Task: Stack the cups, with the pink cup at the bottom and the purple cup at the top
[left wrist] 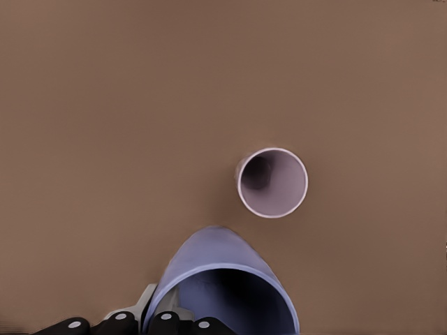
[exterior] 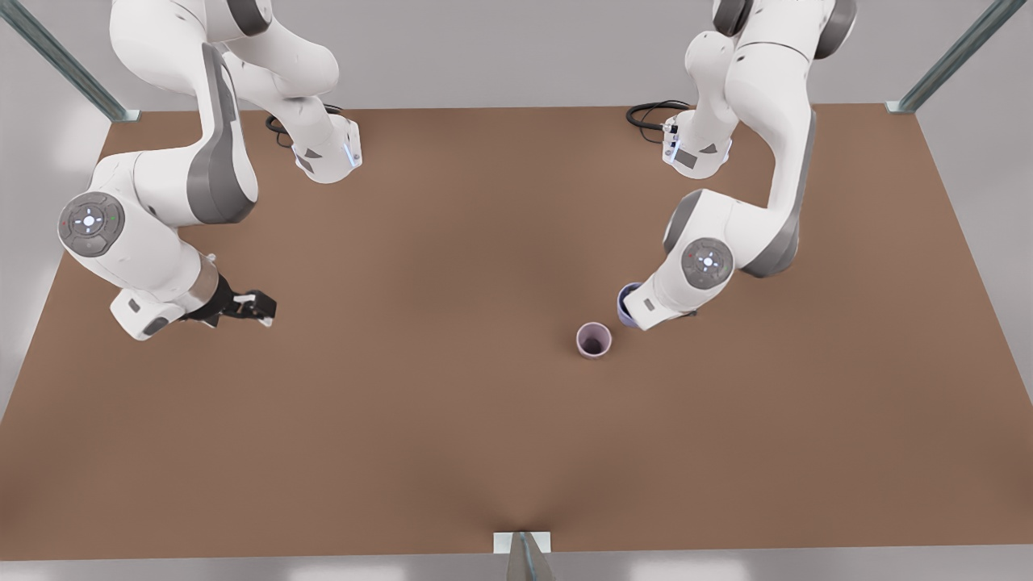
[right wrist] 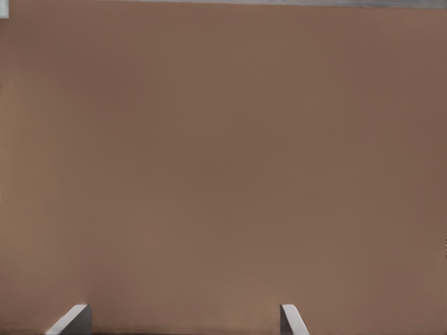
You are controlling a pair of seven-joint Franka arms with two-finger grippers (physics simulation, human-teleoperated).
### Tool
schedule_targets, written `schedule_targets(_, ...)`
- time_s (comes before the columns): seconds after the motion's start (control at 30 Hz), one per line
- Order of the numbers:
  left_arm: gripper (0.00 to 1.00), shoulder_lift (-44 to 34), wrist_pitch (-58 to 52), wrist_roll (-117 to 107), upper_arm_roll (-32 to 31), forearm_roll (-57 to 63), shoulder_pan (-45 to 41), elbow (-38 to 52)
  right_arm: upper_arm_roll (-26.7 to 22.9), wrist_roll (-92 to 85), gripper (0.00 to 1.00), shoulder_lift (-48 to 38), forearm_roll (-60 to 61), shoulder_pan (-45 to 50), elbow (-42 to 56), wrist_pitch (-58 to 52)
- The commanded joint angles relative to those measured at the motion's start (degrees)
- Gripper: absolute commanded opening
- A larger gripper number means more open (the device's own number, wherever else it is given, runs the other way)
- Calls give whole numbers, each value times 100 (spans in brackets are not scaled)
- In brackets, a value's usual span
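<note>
The step in hand appears to be carrying the purple cup [left wrist: 222, 289] over the pink cup [exterior: 594, 339] and seating it inside.

1. Use the pink cup as the reference. It stands upright on the brown table [exterior: 420, 420], mouth open and unobstructed.
2. The purple cup hangs just beside the pink cup, on the side toward the front view's right, and looks clear of the table. Centre its base over the pink rim before lowering.
3. Keep the purple cup upright; a tilted base is likely to catch the rim and tip the pink cup.
4. Lower it vertically, and release only when it is seated.

Left gripper [left wrist: 143, 322]: fingers clamped on the purple cup's wall, at the rim.

Right gripper [exterior: 257, 307]: waits well apart from the pink cup, toward the front view's left. Fingers spread wide, holding nothing.
</note>
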Motion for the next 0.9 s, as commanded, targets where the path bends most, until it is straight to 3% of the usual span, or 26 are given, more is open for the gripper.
schedule_targets(0.0, 21, 47, -89, -2078, -2, -80, -15, 1, 67, -4599, 100, -5, -35, 12, 10, -37)
schedule_targets(0.23, 21, 170, 69, -2350, -2, -150, -445, 1, 111, -12, 100, -14, -27, 12, -16, -256)
schedule_targets(0.47, 21, 363, 781, -2386, -2, -141, -454, -60, 94, 103, 100, 4, 17, -14, -16, -239)
schedule_targets(0.87, 21, 372, 816, -2386, -2, -141, -445, -104, 59, 481, 100, 21, 96, -58, 10, -239)
